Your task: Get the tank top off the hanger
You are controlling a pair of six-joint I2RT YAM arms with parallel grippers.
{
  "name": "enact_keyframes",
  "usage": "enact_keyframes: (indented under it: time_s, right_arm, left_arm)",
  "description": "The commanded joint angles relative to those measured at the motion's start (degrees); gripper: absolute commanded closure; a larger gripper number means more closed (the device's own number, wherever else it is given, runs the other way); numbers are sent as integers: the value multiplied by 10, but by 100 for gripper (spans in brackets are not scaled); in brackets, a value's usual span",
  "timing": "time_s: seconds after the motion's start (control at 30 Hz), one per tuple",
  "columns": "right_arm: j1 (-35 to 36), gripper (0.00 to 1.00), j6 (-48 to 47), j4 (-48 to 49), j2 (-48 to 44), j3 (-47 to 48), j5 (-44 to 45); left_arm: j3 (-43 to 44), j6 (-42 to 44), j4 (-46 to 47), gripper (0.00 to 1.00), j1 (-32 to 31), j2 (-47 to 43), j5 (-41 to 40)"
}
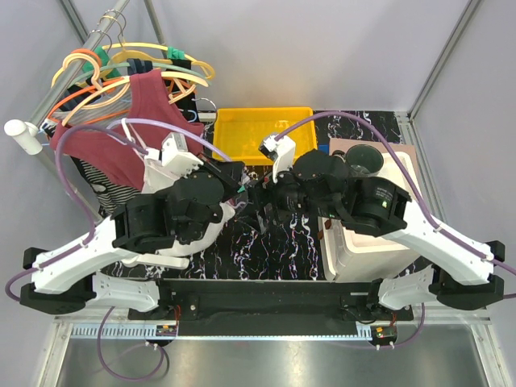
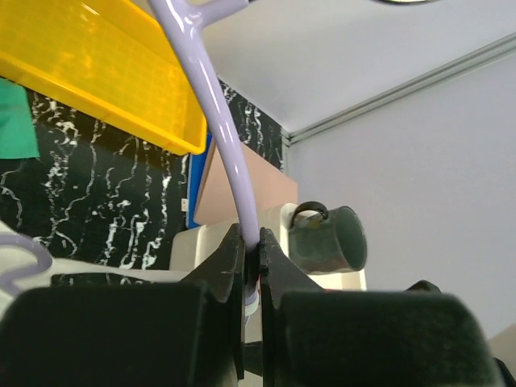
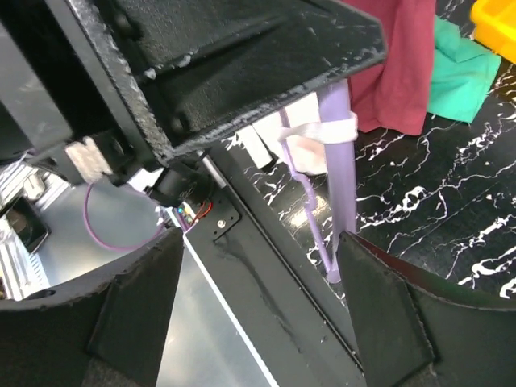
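The white tank top (image 3: 305, 157) hangs over the left part of the tabletop, one strap (image 3: 322, 129) looped round the lavender hanger (image 2: 226, 137). Most of the cloth is hidden by the arms. The left gripper (image 2: 251, 260) is clenched on the hanger's bar. The right gripper (image 3: 260, 242) is spread wide just beside the strap, holding nothing. I take this for the stripping step, not yet done. Next the right fingers need to close on the hanger so that the left can let go of it.
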Motion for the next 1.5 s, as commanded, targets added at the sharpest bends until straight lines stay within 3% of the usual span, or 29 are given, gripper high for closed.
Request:
enact_keyframes:
  time_s: [0.0, 0.33, 0.47, 0.53, 0.63, 0.67, 0.7, 0.8, 0.83, 0.9, 0.93, 1.03, 1.1, 1.17, 1.23, 1.33, 1.37, 1.47]
  right_arm:
    - [4, 17, 4, 70, -34, -33, 78]
    - [4, 23, 6, 94, -42, -53, 86]
    - [3, 40, 20, 119, -39, -65, 59]
    - [4, 43, 35, 143, -39, -74, 36]
    - [4, 58, 47, 157, -43, -91, 28]
    - [4, 67, 50, 157, -47, -99, 30]
    - [4, 82, 54, 157, -57, -105, 37]
    - [5, 100, 66, 168, -87, -137, 56]
    - [4, 100, 70, 171, -94, -144, 62]
    - [4, 100, 70, 174, -115, -157, 69]
    - [4, 100, 70, 176, -124, -164, 73]
    - [4, 100, 72, 183, -160, -209, 89]
    - [4, 100, 74, 188, -191, -226, 82]
    - [4, 100, 69, 205, -216, -256, 65]
    - [5, 100, 62, 211, -253, -277, 41]
    - [5, 100, 61, 206, -294, -292, 17]
    - [4, 100, 63, 204, -310, -294, 6]
    - [4, 100, 64, 193, -332, -298, -4]
  left_arm:
    - [5, -43, 30, 100, -7, -35, -2]
    - [5, -41, 30, 100, -25, -44, 15]
    - [11, -41, 30, 100, -35, -40, 21]
    - [16, -35, 32, 100, -42, -35, 21]
    - [33, -14, 34, 100, -57, -21, 22]
    - [38, -8, 35, 100, -63, -17, 18]
    - [39, -5, 37, 100, -69, -17, 14]
    - [35, 18, 42, 100, -85, -19, 21]
    - [34, 24, 44, 98, -85, -22, 26]
    - [33, 62, 58, 84, -85, -30, 40]
    - [34, 103, 61, 73, -85, -33, 47]
    - [24, 195, 72, 58, -85, -67, 71]
    - [15, 244, 86, 39, -84, -89, 88]
    - [0, 314, 86, 34, -84, -131, 87]
    - [-10, 322, 62, 35, -84, -181, 66]
    - [-31, 332, 53, 41, -84, -239, 41]
    - [-31, 336, 48, 46, -84, -244, 38]
    - [-6, 343, 10, 46, -84, -223, 28]
